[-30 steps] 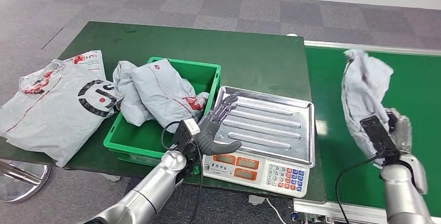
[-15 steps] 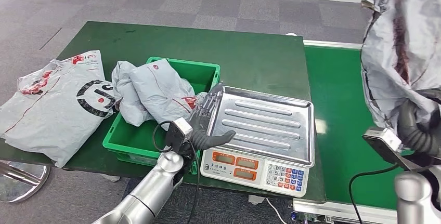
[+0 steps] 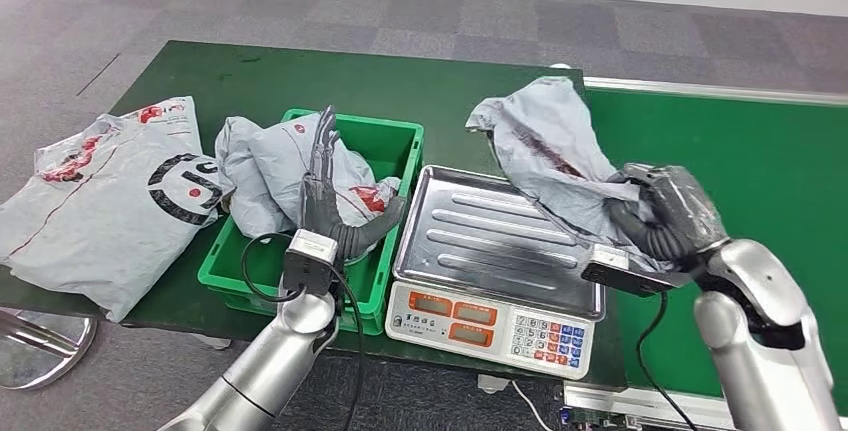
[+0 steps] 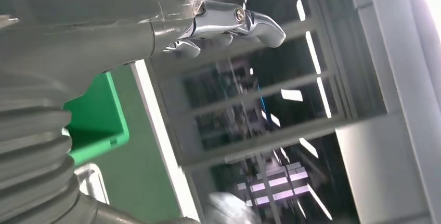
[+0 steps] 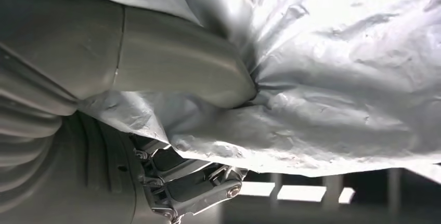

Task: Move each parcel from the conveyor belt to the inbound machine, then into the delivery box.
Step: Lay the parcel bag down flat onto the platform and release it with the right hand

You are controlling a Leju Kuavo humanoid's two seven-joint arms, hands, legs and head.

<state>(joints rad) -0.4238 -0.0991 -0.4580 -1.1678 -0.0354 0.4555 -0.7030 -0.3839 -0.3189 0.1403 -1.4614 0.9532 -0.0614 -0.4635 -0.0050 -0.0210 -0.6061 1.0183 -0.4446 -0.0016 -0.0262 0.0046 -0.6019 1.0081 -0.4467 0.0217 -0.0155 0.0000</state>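
Observation:
My right hand (image 3: 662, 216) grips a crumpled grey parcel (image 3: 545, 146) and holds it just above the right side of the scale's steel tray (image 3: 480, 241). In the right wrist view the thumb (image 5: 177, 60) presses into the parcel's plastic (image 5: 343, 78). My left hand (image 3: 330, 201) is raised over the right part of the green delivery box (image 3: 395, 141), holding nothing, its fingers straight and pointing up. The left wrist view has those fingers (image 4: 229, 18) against the room beyond, with the box's corner (image 4: 99, 115) beside them. Two grey parcels (image 3: 300, 166) lie in the box.
A large flat grey parcel (image 3: 105, 191) lies on the dark green table (image 3: 450, 101) to the left of the box. The scale's keypad and displays (image 3: 500, 326) face me. The green conveyor belt (image 3: 770, 171) runs along the right.
My right hand has swung the parcel left from over the conveyor to above the scale tray. My left hand has moved left from the tray's edge to over the box, fingers now upright.

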